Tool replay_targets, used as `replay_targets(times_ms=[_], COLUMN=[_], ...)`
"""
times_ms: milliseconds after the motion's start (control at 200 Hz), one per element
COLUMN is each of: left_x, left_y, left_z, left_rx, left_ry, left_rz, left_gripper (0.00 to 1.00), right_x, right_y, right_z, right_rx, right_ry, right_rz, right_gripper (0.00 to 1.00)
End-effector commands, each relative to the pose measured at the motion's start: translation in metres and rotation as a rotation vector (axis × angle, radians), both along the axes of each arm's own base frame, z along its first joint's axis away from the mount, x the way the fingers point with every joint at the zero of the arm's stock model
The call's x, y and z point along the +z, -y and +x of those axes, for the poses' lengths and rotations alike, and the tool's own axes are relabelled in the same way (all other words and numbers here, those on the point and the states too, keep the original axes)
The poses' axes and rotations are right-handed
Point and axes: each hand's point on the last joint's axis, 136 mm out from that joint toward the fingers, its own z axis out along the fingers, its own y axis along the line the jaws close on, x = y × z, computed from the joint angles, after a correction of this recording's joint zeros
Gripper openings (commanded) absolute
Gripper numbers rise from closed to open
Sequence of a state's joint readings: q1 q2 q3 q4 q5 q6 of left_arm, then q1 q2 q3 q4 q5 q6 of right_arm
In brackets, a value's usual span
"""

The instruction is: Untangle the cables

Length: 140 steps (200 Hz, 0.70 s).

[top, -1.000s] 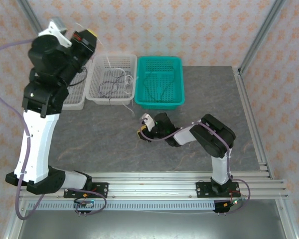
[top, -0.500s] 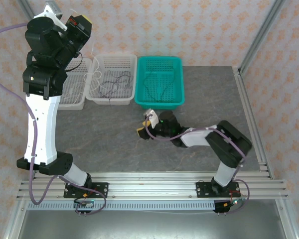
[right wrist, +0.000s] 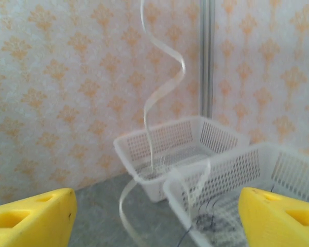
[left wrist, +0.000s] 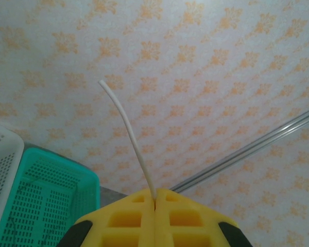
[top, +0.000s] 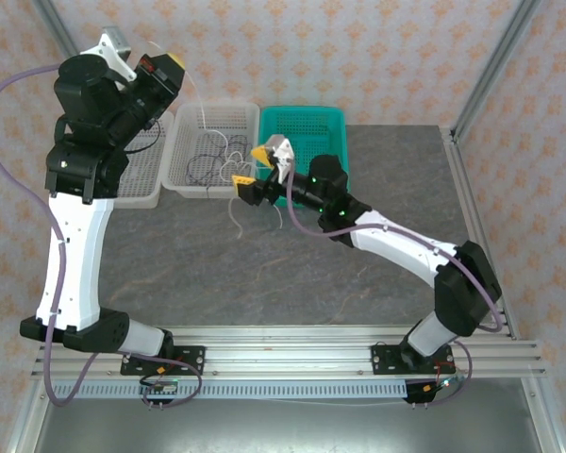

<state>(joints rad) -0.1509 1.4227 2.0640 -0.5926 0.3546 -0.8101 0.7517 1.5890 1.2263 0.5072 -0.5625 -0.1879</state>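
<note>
**Occlusions / crops**

Left wrist: white cable [left wrist: 129, 139] disappears between the clamped tips of the left gripper [left wrist: 155, 198]; lower run hidden, gripper body cropped at bottom edge.
Right wrist: whitish strand [right wrist: 162, 67] runs off the top edge; dark strands [right wrist: 208, 221] in the near white basket [right wrist: 237, 172] blurred.
Top: left arm [top: 80, 236] covers part of the far-left basket [top: 143, 193]; middle-basket wires [top: 208, 160] too fine to tell apart.
</note>
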Motion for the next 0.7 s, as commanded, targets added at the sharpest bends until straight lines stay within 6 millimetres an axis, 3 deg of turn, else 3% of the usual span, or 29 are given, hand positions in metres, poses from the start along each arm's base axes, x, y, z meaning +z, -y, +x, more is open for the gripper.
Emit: replay_targets(times_ms=[0, 55, 130, 220, 390, 465, 601, 696], left_x=[0.024, 0.025, 0.026, 0.026, 0.03, 0.03, 0.027, 0.026], left_y=[0.018, 0.024, 0.028, 0.03, 0.03, 0.03, 0.031, 0.031], left_z=[-0.01, -0.011, -0.013, -0.014, -0.017, -0.017, -0.016, -0.014], left_rx=[-0.092, -0.113, -0.124, -0.127, -0.126, -0.128, -0.128, -0.128], left_ry=[0.092, 0.096, 0.098, 0.098, 0.115, 0.111, 0.103, 0.102], left_rz=[-0.02, -0.016, -0.007, -0.002, 0.003, 0.009, 0.013, 0.009], left_gripper=[0.0, 0.0, 0.0, 0.0, 0.0, 0.0, 0.0, 0.0], right_x=[-0.009, -0.003, 0.003, -0.003, -0.021, -0.013, 0.001, 0.004], right_y=[-0.012, -0.013, -0.015, -0.02, -0.032, -0.035, -0.041, -0.045], right_z=[0.014, 0.022, 0.03, 0.031, 0.025, 0.021, 0.009, 0.008], right_rx=[0.021, 0.032, 0.048, 0.089, 0.182, 0.22, 0.296, 0.295], right_ry=[0.096, 0.123, 0.126, 0.113, 0.065, 0.056, 0.052, 0.054], right_rz=[-0.108, -0.1, -0.084, -0.09, -0.083, -0.046, -0.008, 0.0], right_gripper=[0.82, 0.79, 0.65, 0.55, 0.54, 0.57, 0.72, 0.72])
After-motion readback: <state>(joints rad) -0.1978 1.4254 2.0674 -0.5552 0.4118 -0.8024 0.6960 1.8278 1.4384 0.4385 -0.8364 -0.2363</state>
